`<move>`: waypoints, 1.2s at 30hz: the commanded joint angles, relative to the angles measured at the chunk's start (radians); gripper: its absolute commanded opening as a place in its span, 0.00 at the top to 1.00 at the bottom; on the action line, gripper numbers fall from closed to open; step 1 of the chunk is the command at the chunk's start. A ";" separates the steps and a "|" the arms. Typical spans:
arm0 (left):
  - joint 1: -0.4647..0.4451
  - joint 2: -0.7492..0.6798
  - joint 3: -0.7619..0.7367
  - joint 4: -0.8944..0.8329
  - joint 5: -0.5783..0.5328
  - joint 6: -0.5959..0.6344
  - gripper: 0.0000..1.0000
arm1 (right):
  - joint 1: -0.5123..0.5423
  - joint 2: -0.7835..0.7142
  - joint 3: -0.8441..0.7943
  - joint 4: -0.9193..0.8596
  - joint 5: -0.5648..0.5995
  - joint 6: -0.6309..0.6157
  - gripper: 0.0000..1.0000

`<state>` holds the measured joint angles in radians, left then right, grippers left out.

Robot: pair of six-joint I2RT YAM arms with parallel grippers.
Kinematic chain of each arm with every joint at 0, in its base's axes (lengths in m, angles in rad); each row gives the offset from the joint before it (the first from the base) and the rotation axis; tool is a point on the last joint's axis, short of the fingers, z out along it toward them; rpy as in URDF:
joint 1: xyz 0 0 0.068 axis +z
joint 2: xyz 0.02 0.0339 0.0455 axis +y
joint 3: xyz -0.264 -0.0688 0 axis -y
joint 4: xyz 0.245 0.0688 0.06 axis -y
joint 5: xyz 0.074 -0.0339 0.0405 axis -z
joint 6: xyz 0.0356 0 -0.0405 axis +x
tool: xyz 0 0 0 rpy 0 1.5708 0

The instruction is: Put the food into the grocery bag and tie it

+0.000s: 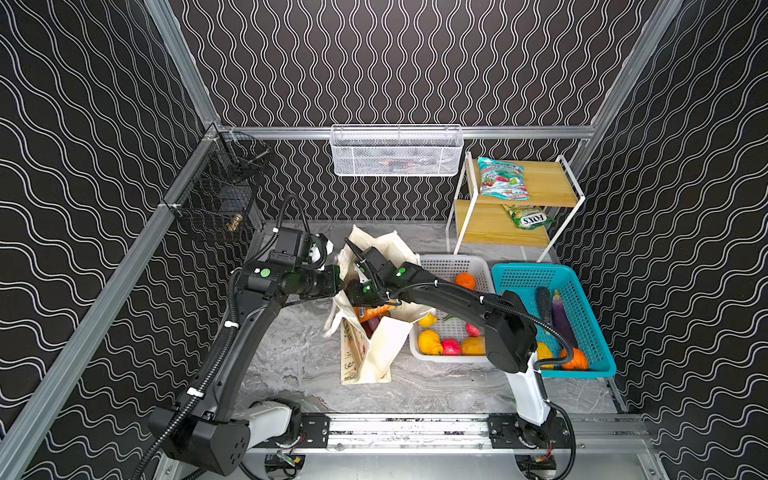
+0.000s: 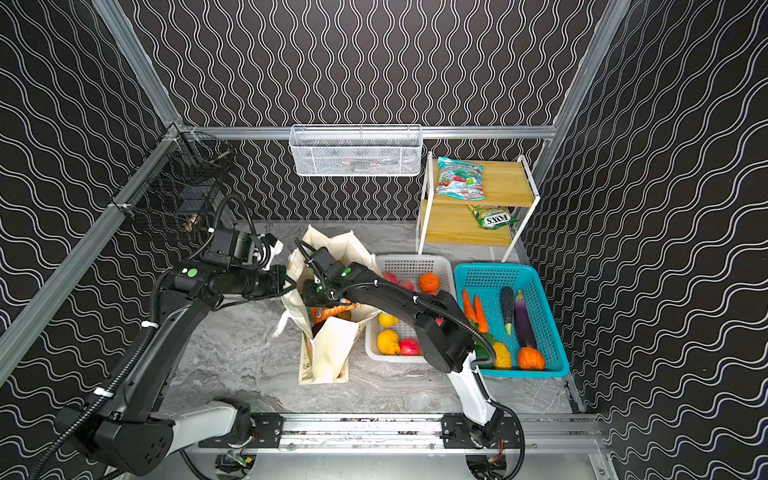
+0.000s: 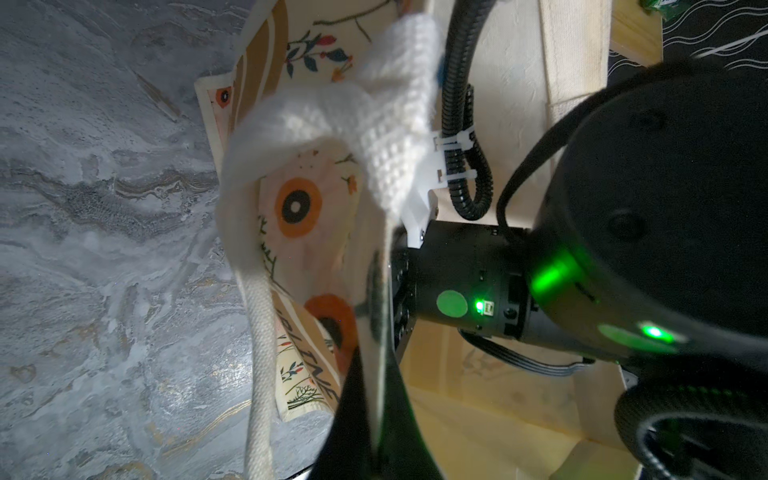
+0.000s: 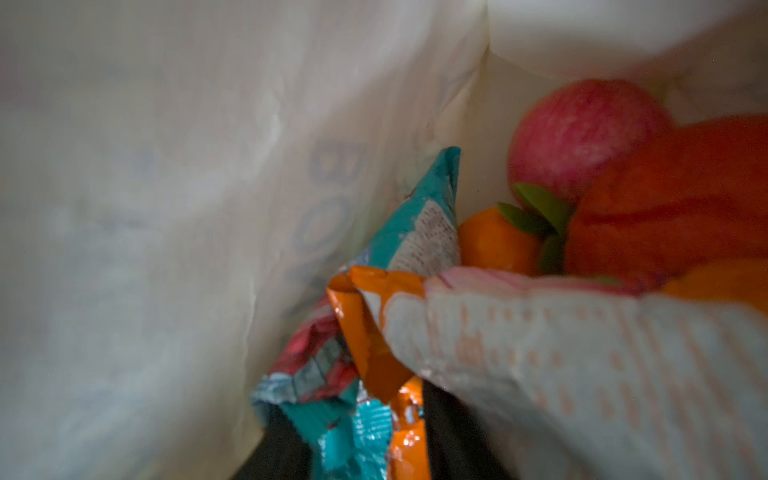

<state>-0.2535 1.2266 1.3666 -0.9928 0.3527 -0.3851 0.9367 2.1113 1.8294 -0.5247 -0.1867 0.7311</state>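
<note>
The cream floral grocery bag [image 1: 376, 353] [image 2: 328, 353] stands mid-table with its mouth open. My left gripper [image 3: 380, 415] is shut on the bag's near rim fabric [image 3: 380, 374], and the white strap handles [image 3: 395, 137] droop beside it. My right gripper [image 4: 365, 440] is down inside the bag and hidden in both top views. Its fingers stand apart, with the edges of a teal packet [image 4: 415, 224] and an orange packet [image 4: 370, 332] between them. Deeper in lie a pink-red fruit [image 4: 582, 133] and an orange fruit [image 4: 494, 241].
Right of the bag sit a white basket [image 1: 453, 264] of fruit and a teal basket [image 1: 532, 272] of vegetables. A wooden shelf [image 1: 540, 183] at the back right holds a teal packet [image 1: 500, 178] and a green packet [image 1: 525, 218]. Wire baskets [image 1: 397, 151] hang on the rails.
</note>
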 commanded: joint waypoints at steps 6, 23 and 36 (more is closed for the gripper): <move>0.010 -0.010 0.000 -0.009 0.032 0.028 1.00 | 0.002 -0.211 -0.042 0.001 0.155 -0.062 0.36; 0.015 -0.011 0.015 -0.039 0.022 0.046 1.00 | -0.181 -0.716 -0.467 0.030 0.284 -0.104 0.29; 0.014 -0.022 0.003 -0.041 0.017 0.039 1.00 | -0.316 -0.717 -0.709 0.137 0.057 -0.062 0.43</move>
<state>-0.2413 1.2118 1.3624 -1.0187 0.3588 -0.3626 0.6315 1.3758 1.1255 -0.4377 -0.0574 0.6552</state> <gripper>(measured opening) 0.059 0.604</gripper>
